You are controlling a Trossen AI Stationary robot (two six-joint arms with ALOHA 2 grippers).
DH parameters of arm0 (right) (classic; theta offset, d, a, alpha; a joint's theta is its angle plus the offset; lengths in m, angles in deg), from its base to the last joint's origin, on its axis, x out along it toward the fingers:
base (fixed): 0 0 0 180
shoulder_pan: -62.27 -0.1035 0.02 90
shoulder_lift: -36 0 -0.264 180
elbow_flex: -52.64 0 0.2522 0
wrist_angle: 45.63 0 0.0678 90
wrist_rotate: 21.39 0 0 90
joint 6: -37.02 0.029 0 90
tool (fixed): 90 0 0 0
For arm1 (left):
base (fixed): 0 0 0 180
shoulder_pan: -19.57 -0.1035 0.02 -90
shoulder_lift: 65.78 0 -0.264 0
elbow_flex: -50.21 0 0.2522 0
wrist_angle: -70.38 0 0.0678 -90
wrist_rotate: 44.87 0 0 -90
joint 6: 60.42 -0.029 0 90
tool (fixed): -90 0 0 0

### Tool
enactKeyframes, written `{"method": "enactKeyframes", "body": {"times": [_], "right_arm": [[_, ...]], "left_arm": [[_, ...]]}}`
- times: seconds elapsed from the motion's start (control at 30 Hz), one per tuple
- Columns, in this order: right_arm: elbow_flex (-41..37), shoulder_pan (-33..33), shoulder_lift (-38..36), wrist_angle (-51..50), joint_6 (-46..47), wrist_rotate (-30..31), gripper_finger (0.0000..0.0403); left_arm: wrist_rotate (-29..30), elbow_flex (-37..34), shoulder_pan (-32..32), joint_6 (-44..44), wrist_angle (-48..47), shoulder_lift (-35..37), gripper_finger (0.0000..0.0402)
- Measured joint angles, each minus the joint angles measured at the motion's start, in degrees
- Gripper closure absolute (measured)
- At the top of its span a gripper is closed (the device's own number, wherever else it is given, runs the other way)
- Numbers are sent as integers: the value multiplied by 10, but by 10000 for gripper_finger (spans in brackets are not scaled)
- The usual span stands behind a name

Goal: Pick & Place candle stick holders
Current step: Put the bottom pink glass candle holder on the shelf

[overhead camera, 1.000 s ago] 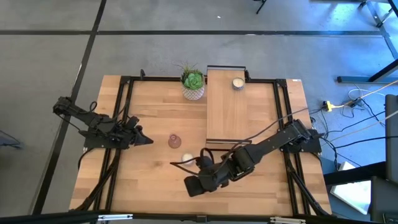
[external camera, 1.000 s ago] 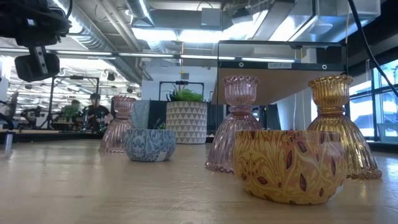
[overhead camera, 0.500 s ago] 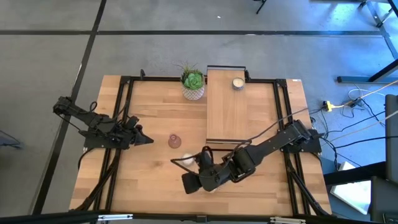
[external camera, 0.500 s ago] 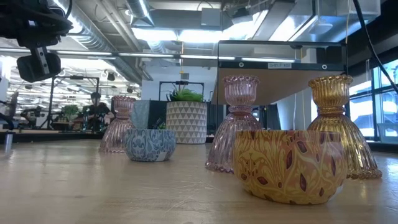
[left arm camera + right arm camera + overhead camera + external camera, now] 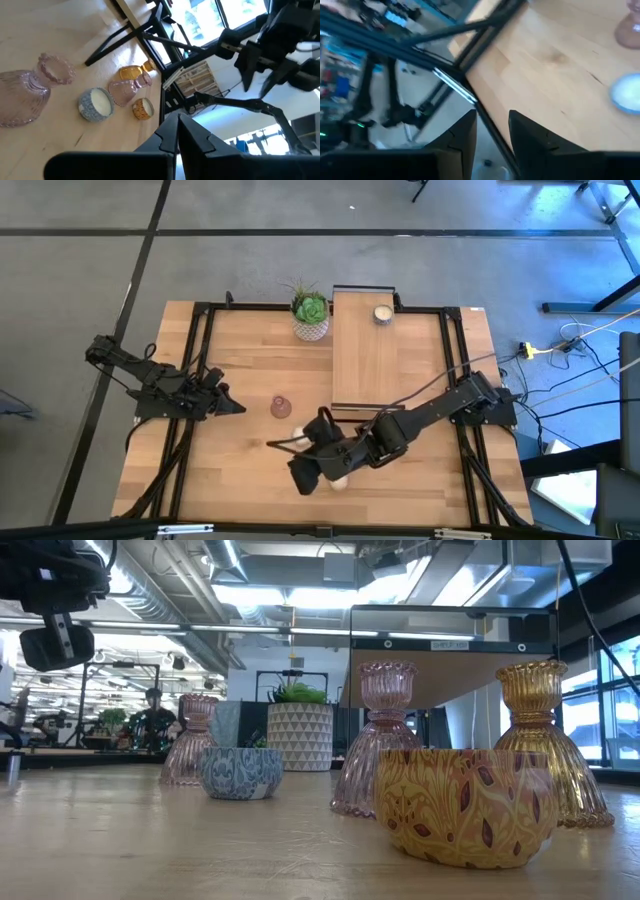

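Note:
Several candle stick holders stand near the table's front middle: a pink glass one (image 5: 385,740), an amber glass one (image 5: 545,745), a yellow-patterned round one (image 5: 465,805) and a blue-patterned round one (image 5: 240,772). Another pink glass holder (image 5: 281,407) stands apart, left of centre. A round white holder (image 5: 382,314) sits on the long wooden stand (image 5: 364,360). My right gripper (image 5: 492,132) hovers open above the front group, nothing between its fingers. My left gripper (image 5: 177,135) waits shut at the table's left.
A green succulent in a white pot (image 5: 311,315) stands at the far edge beside the stand. Black frame rails (image 5: 200,360) run along the table's sides. Bare wood lies between the lone pink holder and the left arm.
My right gripper has rolled about its own pointing line and tipped, staying above the front group of holders. Its finger gap is unchanged. No holder has moved.

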Motion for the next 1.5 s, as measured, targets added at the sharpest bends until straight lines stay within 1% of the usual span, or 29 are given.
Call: {"method": "enactKeyframes", "body": {"times": [0.17, 0.37, 0.5, 0.57, 0.63, 0.7, 0.77, 0.83, 0.93, 1.03, 1.2, 1.37, 1.5], "right_arm": [[0, 12, 0, 50, -57, 9, 286], [1, 26, 7, 45, -74, -29, 286], [1, 27, 27, -14, -24, -48, 286], [1, 30, 38, -83, 18, -64, 286], [1, 33, 56, -127, 65, -101, 286], [0, 37, 72, -192, 121, -129, 286], [0, 38, 86, -222, 164, -149, 286], [0, 42, 95, -248, 188, -171, 285], [0, 49, 101, -248, 193, -192, 280], [0, 55, 101, -235, 184, -199, 272], [1, 63, 88, -235, 172, -218, 261], [29, 67, 87, -281, 170, -253, 253], [58, 67, 88, -349, 170, -257, 247]], "left_arm": [[2, 0, 0, -9, 0, 0, 395], [5, 0, 0, -16, 0, 0, 395], [5, 0, 0, -17, -3, 0, 395], [4, 0, 0, -20, -4, 0, 395], [4, 0, 0, -21, -5, -1, 395], [3, 0, 0, -21, -3, -4, 395], [2, 0, 0, -21, -8, -6, 395], [2, 0, 0, -21, -3, -9, 395], [4, 0, 0, -21, -5, -11, 395], [4, 0, 0, -21, -5, -13, 395], [4, 0, 0, -20, -4, -13, 395], [5, 0, 0, -21, -5, -13, 395], [6, 0, 0, -21, -5, -13, 395]]}}
